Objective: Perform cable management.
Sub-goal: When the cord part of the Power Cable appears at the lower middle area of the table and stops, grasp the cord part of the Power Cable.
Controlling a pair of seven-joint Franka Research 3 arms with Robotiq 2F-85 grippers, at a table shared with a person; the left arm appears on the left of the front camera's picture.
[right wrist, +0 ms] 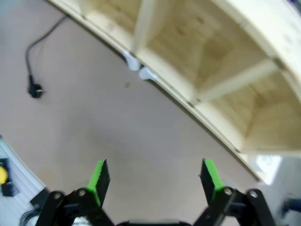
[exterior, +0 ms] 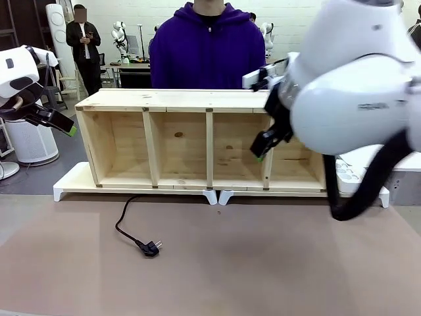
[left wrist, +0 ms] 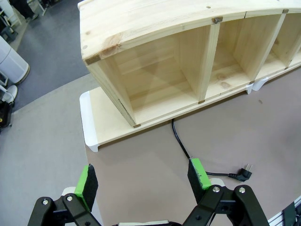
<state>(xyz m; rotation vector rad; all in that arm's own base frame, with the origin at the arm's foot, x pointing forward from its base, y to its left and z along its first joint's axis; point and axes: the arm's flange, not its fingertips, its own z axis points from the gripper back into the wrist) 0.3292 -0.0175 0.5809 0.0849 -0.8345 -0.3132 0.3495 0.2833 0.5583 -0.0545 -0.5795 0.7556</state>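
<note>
Left gripper, at 9 o'clock in the front view, spread wide and empty; the cable, at 7 o'clock, trailing from under the wooden shelf onto the table, plug untouched; right gripper, at 3 o'clock, likewise wide and empty.

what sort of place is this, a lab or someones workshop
Probably a robotics lab: a left gripper and right gripper hover by a bare wooden shelf and a cable staged on a table.

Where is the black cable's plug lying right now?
In the front view, the plug lies on the brown table, left of centre, in front of the wooden shelf.
</note>
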